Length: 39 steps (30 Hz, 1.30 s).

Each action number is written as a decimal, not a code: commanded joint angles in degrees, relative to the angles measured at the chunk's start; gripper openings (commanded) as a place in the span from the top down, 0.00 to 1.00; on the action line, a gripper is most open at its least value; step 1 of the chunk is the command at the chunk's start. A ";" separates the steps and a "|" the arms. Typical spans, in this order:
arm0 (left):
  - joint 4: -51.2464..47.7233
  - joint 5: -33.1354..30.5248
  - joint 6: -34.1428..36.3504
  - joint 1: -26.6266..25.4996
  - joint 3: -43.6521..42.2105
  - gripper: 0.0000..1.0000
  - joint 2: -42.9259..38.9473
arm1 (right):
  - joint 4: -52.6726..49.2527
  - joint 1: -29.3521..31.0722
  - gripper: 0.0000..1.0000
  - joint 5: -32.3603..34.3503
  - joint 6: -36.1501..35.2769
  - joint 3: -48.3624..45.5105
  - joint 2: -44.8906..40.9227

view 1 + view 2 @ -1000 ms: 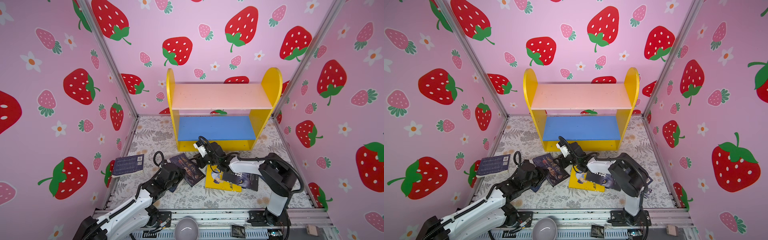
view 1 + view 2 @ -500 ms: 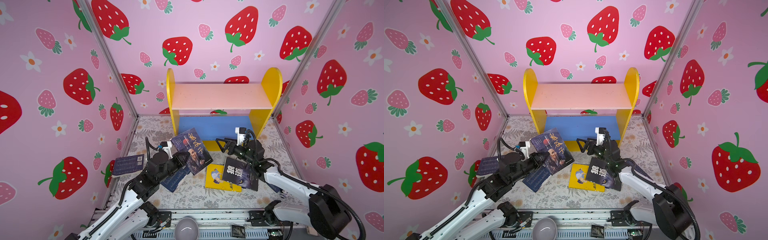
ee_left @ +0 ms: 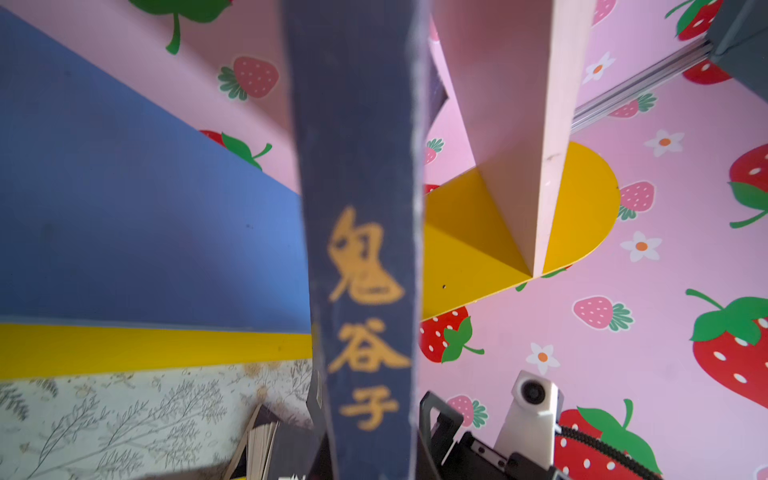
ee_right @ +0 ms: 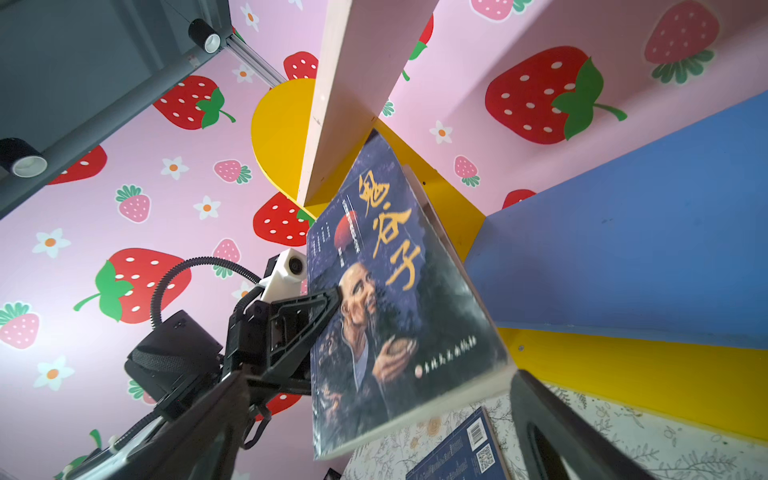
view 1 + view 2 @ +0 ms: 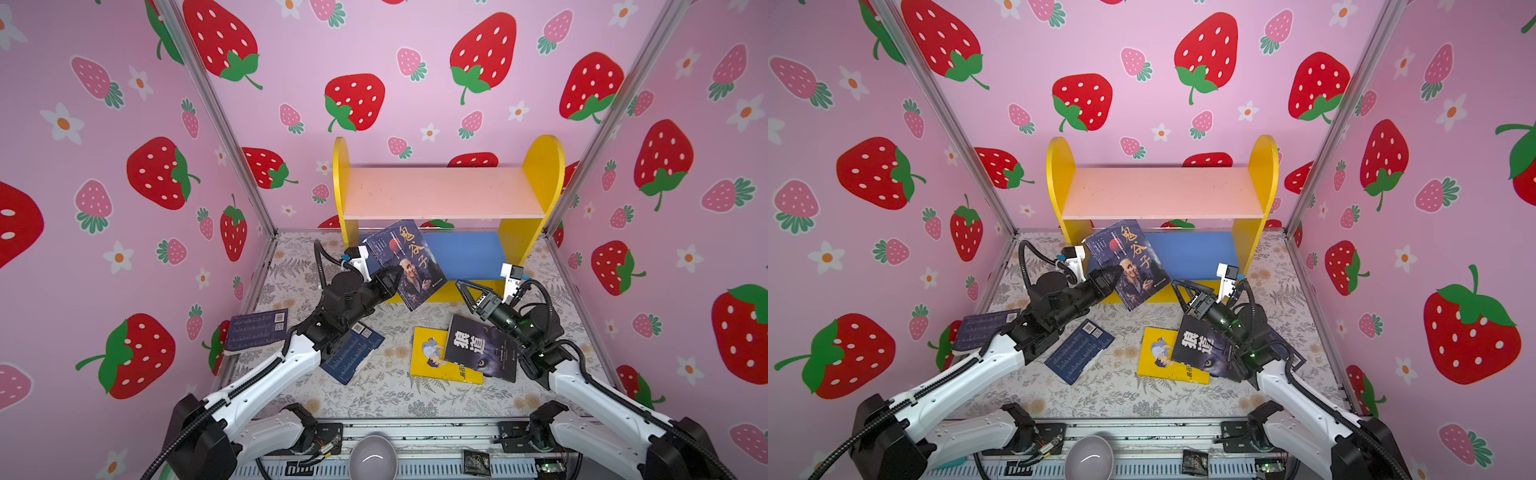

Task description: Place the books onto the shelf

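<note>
Worktop [image 5: 374,399]: the floral-patterned surface carried the shelf at the back and loose books in front.
Shelf [image 5: 444,191]: it stood upright against the rear wall; both its pink upper board and blue lower board [image 5: 469,253] were bare.
Portrait book [image 5: 409,266]: a dark cover with yellow characters, raised off the worktop and tilted, in front of the shelf's left half. Its top corner lay near the pink board's front edge; whether they touched could not be told.
Wolf book [image 5: 480,349]: it lay flat, overlapping the right part of the yellow book [image 5: 432,357].
Navy book [image 5: 353,353]: it lay flat, partly under the left arm.
Second navy book [image 5: 255,330]: it rested by the left wall.
Left tool [image 5: 394,275]: clenched on the portrait book's left edge.
Right tool [image 5: 471,291]: jaws spread wide, grasping nothing, just right of the portrait book and apart from it.
</note>
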 commanded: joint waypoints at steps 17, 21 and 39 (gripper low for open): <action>34.70 -14.78 -5.79 -1.34 2.75 1.00 17.83 | 49.47 0.94 0.19 -7.60 26.89 9.17 40.72; 33.80 -14.79 -5.90 -1.38 3.11 1.00 18.42 | 56.56 1.63 0.26 -8.05 32.35 15.19 49.18; 33.80 -13.91 -8.32 -1.30 2.30 1.00 21.69 | 56.43 2.68 0.82 -6.91 31.94 19.10 51.13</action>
